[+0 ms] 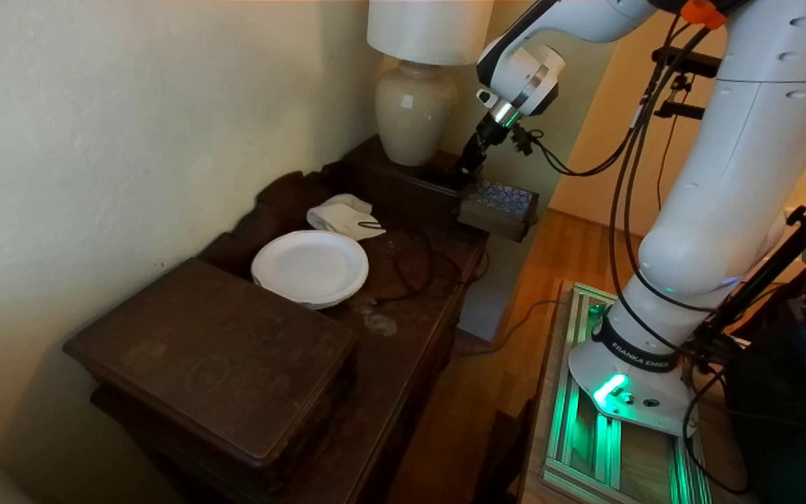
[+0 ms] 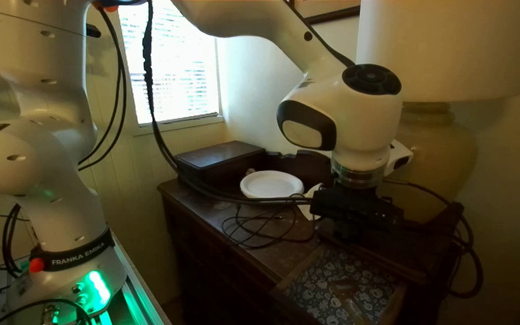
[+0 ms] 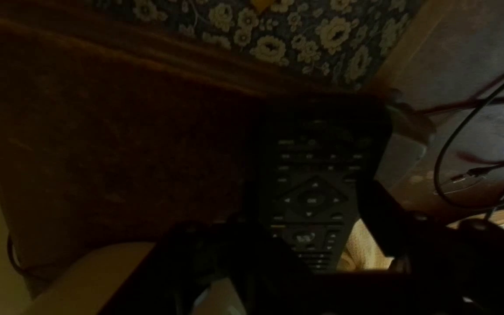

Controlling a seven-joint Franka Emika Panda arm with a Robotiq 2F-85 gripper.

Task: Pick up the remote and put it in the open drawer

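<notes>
Straddling a black remote [image 3: 315, 186] in the wrist view, the gripper [image 3: 308, 190] has its dark fingers parted, one along each long edge, the remote taking up the gap; it is too dim to tell whether they clamp it. The remote is over a raised dark wooden ledge [image 3: 120, 144], resting or lifted, I cannot tell. At 12 o'clock from it is the open drawer [image 3: 274, 50], lined in blue floral; at 3 o'clock, thin black cords [image 3: 446, 146]. In an exterior view, counted from the gripper, a cream lamp [image 1: 417, 91] stands at 11 o'clock and a white plate [image 1: 310, 268] lies at 8 o'clock.
</notes>
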